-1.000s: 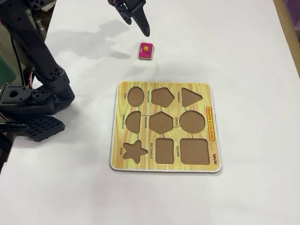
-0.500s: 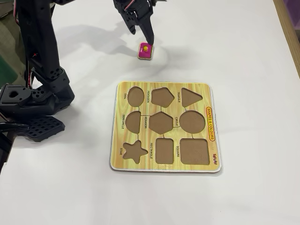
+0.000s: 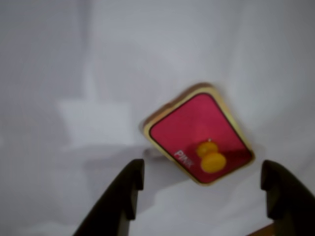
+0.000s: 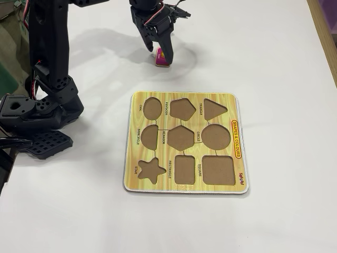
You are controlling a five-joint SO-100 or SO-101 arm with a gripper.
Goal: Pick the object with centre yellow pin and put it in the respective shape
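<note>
One pink piece with one yellow knob lies on the white worktop, between the spread-open pincer fingers. One puzzle board shows nine empty cut-outs, the rectangle cut-out included.

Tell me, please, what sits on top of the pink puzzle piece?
A round yellow knob and the printed word PINK sit on the pink puzzle piece. In the fixed view the open end effector covers part of it.

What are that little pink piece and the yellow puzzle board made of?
The pink piece looks like thin wood: pale edges rim a glossy magenta face, and its yellow knob could be painted wood or plastic. The puzzle board shows printed yellow wood grain with matte brown cut-outs, probably pressed wood or card.
</note>
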